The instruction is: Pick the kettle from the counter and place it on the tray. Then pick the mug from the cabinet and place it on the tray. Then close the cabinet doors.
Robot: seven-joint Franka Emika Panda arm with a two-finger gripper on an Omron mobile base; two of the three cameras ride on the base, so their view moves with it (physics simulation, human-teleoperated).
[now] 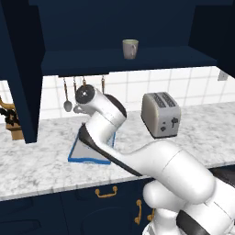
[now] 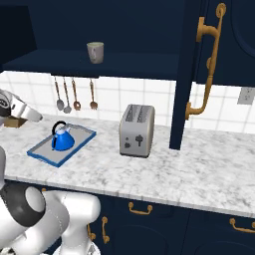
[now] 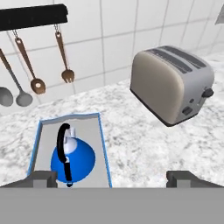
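Kettle (image 3: 72,159) sits upright on the blue-rimmed tray (image 3: 103,144) on the bench (image 2: 199,164), claw (image 3: 111,178) spread wide just above it, gripping nothing. Mug (image 1: 130,48) stands on the open cabinet's shelf (image 1: 151,58).

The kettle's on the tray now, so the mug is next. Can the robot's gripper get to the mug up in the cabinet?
Probably yes. The mug stands alone on the shelf, the cabinet doors are open, and the gripper is open and empty.
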